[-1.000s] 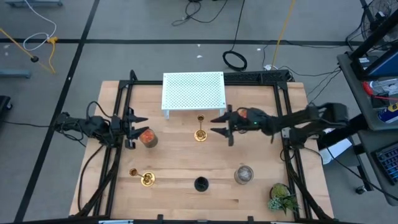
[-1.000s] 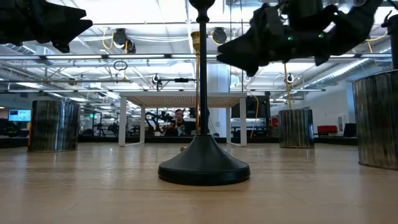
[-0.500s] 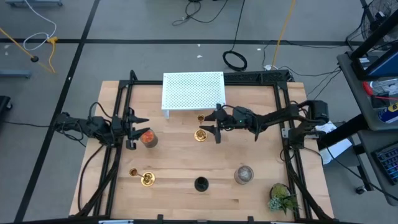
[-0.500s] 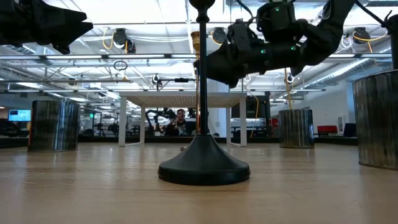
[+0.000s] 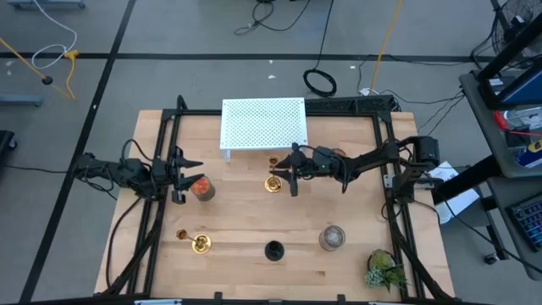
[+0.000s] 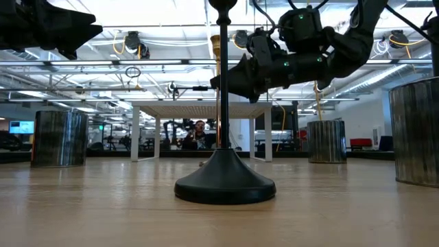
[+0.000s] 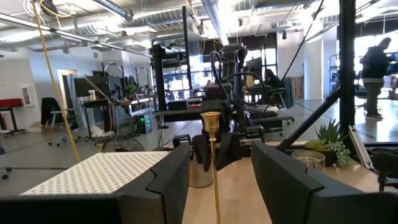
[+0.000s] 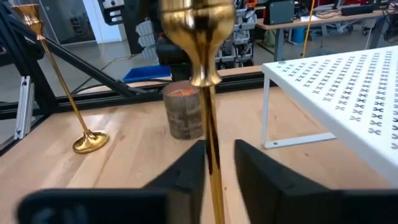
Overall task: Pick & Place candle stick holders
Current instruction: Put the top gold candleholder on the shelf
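A gold candle stick holder stands upright on its round base at mid-table, in front of the white shelf. My right gripper reaches it from the right, closing, with the thin stem between its fingers. Another gold holder stands near the front left, and a black one at the front middle, looming large in the low view. My left gripper waits open at the left, beside a candle jar. My right gripper comes in level from the table's right, its fingers across the upright stem, well above the base. One finger lies right against the stem, while a gap shows before the other finger. Whether it touches I cannot tell.
The white perforated shelf stands just behind the held-off holder. A glass jar and a green potted plant sit at the front right. Black frame rails run along both sides of the table.
My right gripper has gone toward the table's left, up to the middle gold holder, so that its stem now stands between the fingers. The holder has stayed upright in place.
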### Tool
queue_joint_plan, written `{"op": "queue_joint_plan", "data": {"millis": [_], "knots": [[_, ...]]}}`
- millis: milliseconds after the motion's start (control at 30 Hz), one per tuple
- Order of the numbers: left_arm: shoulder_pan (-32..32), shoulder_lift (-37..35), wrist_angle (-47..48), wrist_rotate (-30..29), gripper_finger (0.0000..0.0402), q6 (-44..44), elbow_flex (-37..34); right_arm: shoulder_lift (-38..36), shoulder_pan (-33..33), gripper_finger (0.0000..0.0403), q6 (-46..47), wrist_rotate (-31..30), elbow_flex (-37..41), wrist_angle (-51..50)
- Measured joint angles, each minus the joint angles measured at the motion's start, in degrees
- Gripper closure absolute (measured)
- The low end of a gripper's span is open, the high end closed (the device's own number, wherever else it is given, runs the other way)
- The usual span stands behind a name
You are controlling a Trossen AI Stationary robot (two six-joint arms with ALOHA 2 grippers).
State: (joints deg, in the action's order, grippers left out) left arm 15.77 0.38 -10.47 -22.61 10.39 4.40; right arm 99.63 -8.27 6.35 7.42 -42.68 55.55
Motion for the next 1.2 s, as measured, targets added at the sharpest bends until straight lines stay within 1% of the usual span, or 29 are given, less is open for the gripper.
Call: {"op": "queue_joint_plan", "data": {"millis": [67, 133, 200, 300, 400, 500, 567, 667, 733, 800, 933, 1000, 1100, 1200], "knots": [[0.0, 0.0, 0.0, 0.0, 0.0222, 0.0, 0.0, -0.2, 0.0, 0.0374, -0.3, 0.0, 0.0, 0.1], [0.0, 0.0, 0.0, 0.0, 0.0222, 0.0, 0.0, -0.6, 0.0, 0.0389, -1.1, 0.4, 0.0, 0.2], [0.0, 0.0, 0.0, -0.1, 0.0222, 0.0, 0.0, -0.7, 0.0, 0.0384, -1.3, 0.1, 0.0, 0.5], [0.0, 0.0, 0.0, -0.1, 0.0222, -0.1, 0.0, -1.7, 0.0, 0.0382, 1.3, 0.7, 0.1, -0.2], [0.0, 0.0, 0.0, -0.1, 0.0222, -0.1, 0.0, -3.6, 0.0, 0.0391, 3.5, 4.4, 0.1, 0.4], [0.0, 0.0, 0.0, -0.1, 0.0222, -0.2, 0.0, -7.3, 0.4, 0.0391, 5.3, 7.8, 0.1, -0.1], [0.0, 0.0, 0.0, -0.1, 0.0222, -0.2, 0.0, -10.5, 0.5, 0.039, 4.7, 10.4, 0.1, 0.2], [0.0, 0.0, 0.0, -0.1, 0.0222, -0.2, 0.0, -16.4, 0.5, 0.0391, 2.5, 11.0, -0.3, -1.2], [0.0, 0.0, 0.0, -0.3, 0.0222, -0.2, 0.0, -19.8, -0.4, 0.0391, -0.8, 10.6, -2.2, -5.9], [0.0, 0.0, -0.1, -1.2, 0.0222, -0.2, 0.0, -22.4, -1.7, 0.0391, -3.3, 9.1, -5.5, -13.3], [0.0, 0.0, -0.1, -2.8, 0.0222, -0.5, 0.0, -23.8, -5.4, 0.0391, -10.8, 5.8, -15.8, -29.5], [0.0, 0.0, -0.1, -3.4, 0.0222, -0.7, 0.0, -23.5, -8.2, 0.0391, -12.9, 4.2, -20.4, -35.4], [0.0, 0.0, 0.0, -3.5, 0.0222, -0.7, 0.0, -21.8, -13.5, 0.0391, -13.8, 3.0, -24.3, -37.8], [0.0, 0.0, 0.0, -3.5, 0.0222, -0.8, 0.0, -20.7, -19.6, 0.0391, -11.2, 3.0, -24.5, -37.0]]}}
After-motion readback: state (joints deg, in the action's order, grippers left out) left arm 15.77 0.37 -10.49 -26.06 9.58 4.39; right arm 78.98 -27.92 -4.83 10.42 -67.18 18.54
